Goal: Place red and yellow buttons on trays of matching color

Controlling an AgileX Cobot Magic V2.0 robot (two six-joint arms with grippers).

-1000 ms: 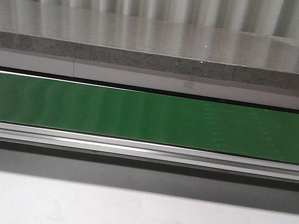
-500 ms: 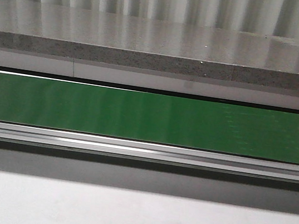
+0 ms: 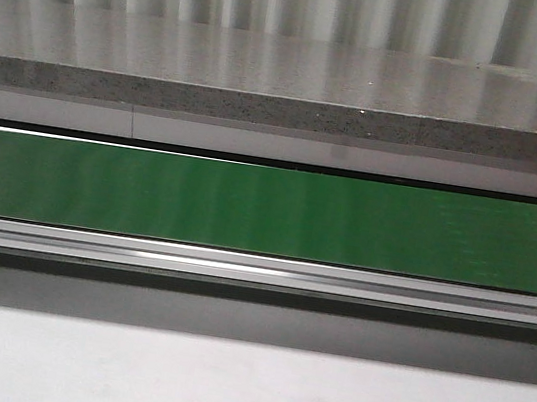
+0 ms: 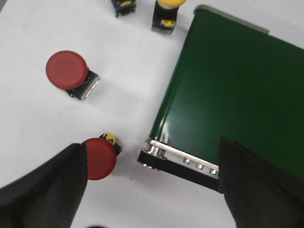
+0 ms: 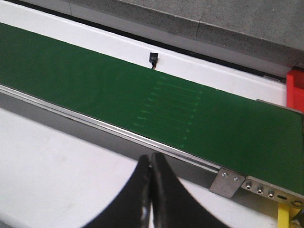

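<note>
In the left wrist view two red buttons lie on the white table: one [image 4: 99,157] right beside my left finger, another [image 4: 67,71] farther off. A yellow button [image 4: 166,12] and part of another [image 4: 122,5] show at the frame edge. My left gripper [image 4: 152,183] is open wide above the table, over the end of the green belt [image 4: 237,95], holding nothing. My right gripper [image 5: 151,164] is shut and empty, above the white table beside the belt [image 5: 118,90]. A red tray corner [image 5: 295,83] shows beyond the belt. Part of what looks like a yellow tray is in view.
The front view shows the green conveyor belt [image 3: 267,209] with its aluminium rail [image 3: 258,270], a grey stone ledge [image 3: 285,92] behind and white table [image 3: 240,389] in front. A small sensor [image 5: 153,58] sits at the belt's far side. A metal bracket [image 5: 228,183] is on the belt frame.
A faint seam pattern on the belt's right part has moved right in the front view. Neither arm shows in that view.
</note>
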